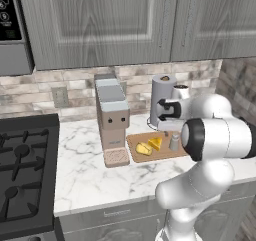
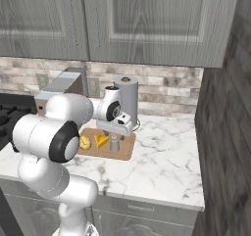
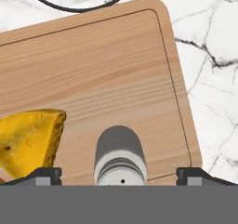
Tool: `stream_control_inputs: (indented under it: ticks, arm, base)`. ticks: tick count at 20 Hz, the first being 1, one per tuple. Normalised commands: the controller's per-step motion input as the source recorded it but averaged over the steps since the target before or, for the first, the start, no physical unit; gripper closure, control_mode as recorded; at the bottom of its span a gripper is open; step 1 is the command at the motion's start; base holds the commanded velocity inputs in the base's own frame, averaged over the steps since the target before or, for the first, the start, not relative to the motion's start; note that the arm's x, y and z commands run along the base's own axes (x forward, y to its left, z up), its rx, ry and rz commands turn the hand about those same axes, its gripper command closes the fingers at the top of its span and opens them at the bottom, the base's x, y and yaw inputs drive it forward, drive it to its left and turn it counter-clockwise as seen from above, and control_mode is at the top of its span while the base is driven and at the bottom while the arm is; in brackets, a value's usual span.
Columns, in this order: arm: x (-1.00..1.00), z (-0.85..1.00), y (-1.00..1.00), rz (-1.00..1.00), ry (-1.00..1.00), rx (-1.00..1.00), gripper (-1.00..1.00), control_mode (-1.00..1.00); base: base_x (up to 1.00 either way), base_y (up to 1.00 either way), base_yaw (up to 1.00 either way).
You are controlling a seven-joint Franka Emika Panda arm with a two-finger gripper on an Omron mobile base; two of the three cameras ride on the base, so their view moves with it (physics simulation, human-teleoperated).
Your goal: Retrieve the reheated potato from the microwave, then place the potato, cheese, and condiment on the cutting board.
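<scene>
1. The potato (image 1: 143,149) lay on the cutting board (image 1: 150,157), at its left end, close to the cheese (image 1: 156,143).
2. A grey shaker (image 1: 174,142) stood upright at the board's right end.
3. The claw (image 3: 120,174) hung above the shaker, fingers (image 3: 46,174) spread apart, gripping nothing.
4. The board rested on the marble desk (image 1: 90,170), beside a coffee machine (image 1: 112,120).

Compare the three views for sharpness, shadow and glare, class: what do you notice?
Left base view: soft, even light, no glare; cutting board slightly blurry. Right base view: dim wall on the right, faint shadow beneath the arm. Hand view: sharpest, wood grain crisp, cheese and condiment shaker clear, almost shadowless.
</scene>
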Motion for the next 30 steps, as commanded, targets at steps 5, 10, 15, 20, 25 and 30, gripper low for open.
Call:
stream_control_inputs:
  ticks: [5, 10, 15, 20, 25, 30]
  arm:
    - [-0.36, 0.15, 0.0, 0.0, 0.0, 0.0, -1.0, -1.0]
    - [-0.56, 0.07, 0.07, 0.0, 0.0, 0.0, -1.0, -1.0]
    - [-0.45, 0.21, 0.2, 0.02, 0.0, 0.03, -1.0, -1.0]
    - [-0.37, 0.36, 0.23, 0.06, -0.01, 0.0, -1.0, -1.0]
    - [-0.43, 0.33, 0.14, 0.03, 0.01, 0.0, -1.0, -1.0]
    - [-0.59, 0.12, 0.14, 0.01, -0.02, 0.01, -1.0, -1.0]
  base:
    - [0.0, 0.0, 0.0]
    - [0.0, 0.0, 0.0]
    - [0.0, 0.0, 0.0]
    - [0.0, 0.0, 0.0]
    - [0.0, 0.0, 0.0]
    - [0.0, 0.0, 0.0]
